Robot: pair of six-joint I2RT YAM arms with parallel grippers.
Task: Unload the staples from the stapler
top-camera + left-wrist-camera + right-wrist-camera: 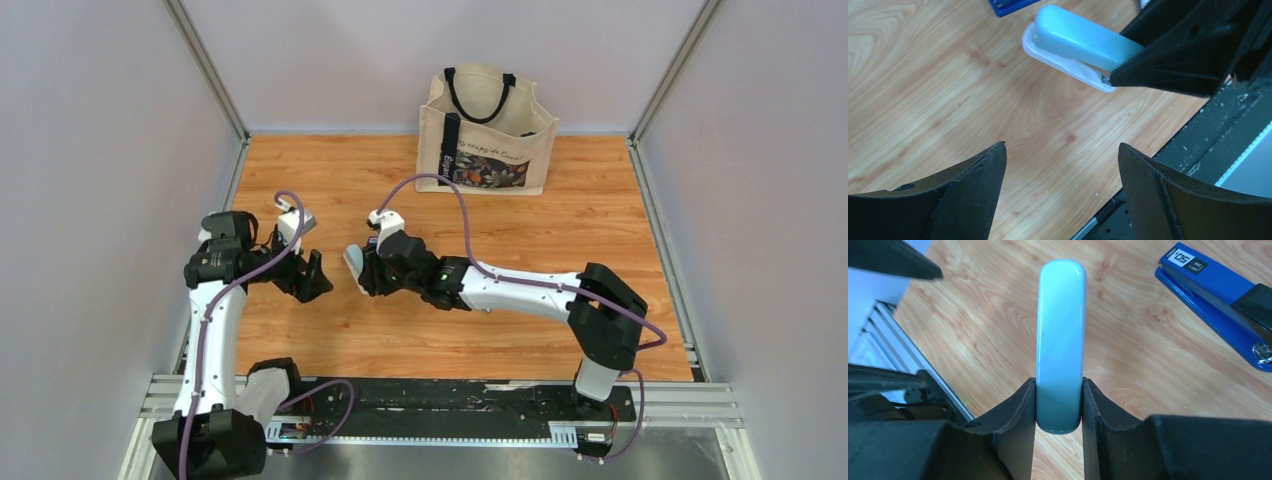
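Stapler (1213, 295), the dark blue one, lies on the bench (973, 340) untouched. Right hand (1058, 390) pinches a long pale blue piece (1060, 330) by its sides; left hand (1063, 150) spread wide nearby.

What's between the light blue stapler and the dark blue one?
Only bare wooden table, per the right wrist view, between the light blue stapler in the right gripper and the dark blue stapler.

Arms: white links (520, 290), black joints (605, 320), purple cables (430, 178), matte black jaws.
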